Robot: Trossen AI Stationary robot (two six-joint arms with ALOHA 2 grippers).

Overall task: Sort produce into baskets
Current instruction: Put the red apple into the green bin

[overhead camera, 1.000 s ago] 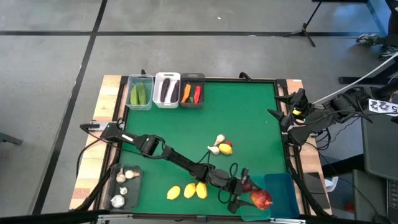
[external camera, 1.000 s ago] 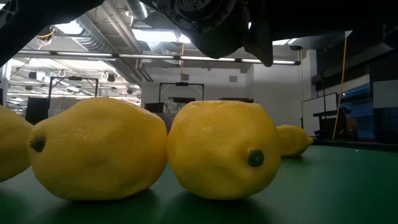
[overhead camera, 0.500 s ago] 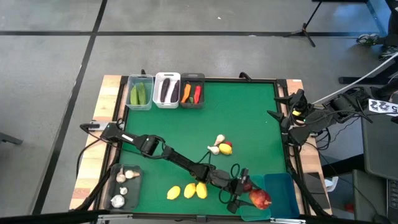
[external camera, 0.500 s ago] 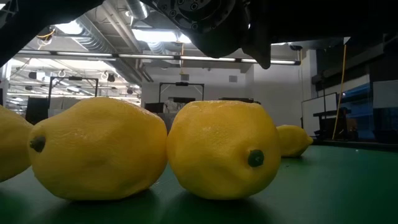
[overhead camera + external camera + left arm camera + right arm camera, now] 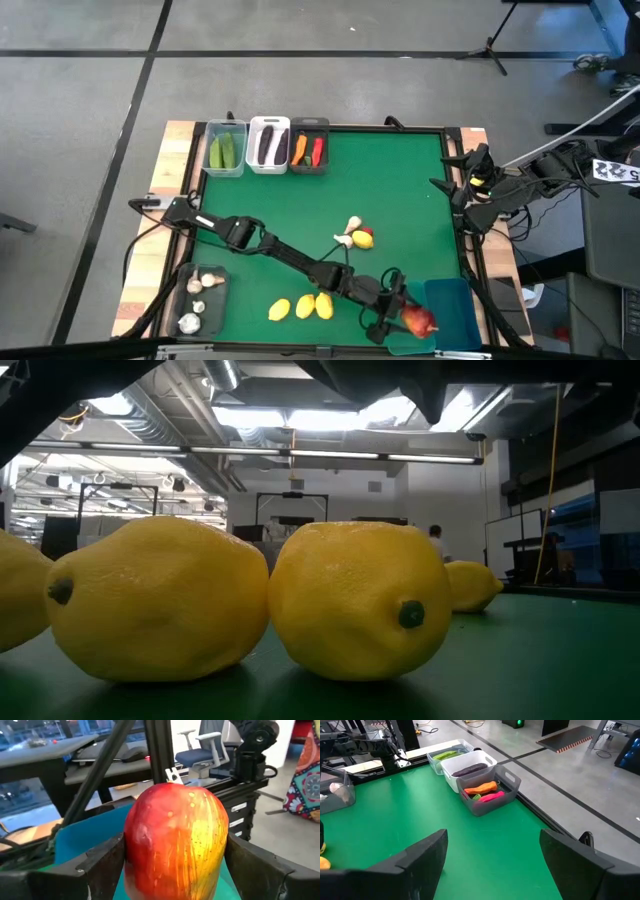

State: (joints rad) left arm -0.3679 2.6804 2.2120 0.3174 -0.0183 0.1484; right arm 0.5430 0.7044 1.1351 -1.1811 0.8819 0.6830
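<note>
From above, much of the sorting looks done: cucumbers [image 5: 225, 151] fill the clear bin [image 5: 226, 128], eggplants [image 5: 268, 145] the white bin [image 5: 268, 124], and carrot [image 5: 300, 149] and chili [image 5: 317, 150] share the grey bin [image 5: 309, 126], while garlic [image 5: 196, 285] sits in the dark bin [image 5: 218, 300]. Left on the mat are three lemons [image 5: 303, 306], plus two garlic bulbs, a red item and another lemon [image 5: 363, 238] mid-table. The left gripper [image 5: 398, 313] reaches to the teal bin [image 5: 455, 312], clamped on a red fruit [image 5: 419, 319] at its edge; the right gripper [image 5: 452, 187] waits at the table's right edge. The low view shows lemons [image 5: 355, 600] lying unsorted. The left wrist view shows the fruit [image 5: 176, 840] pinched between both fingers, over the teal bin [image 5: 82, 840]. The right wrist view shows its fingers [image 5: 417, 857] apart, empty, facing the filled bins [image 5: 490, 787].
</note>
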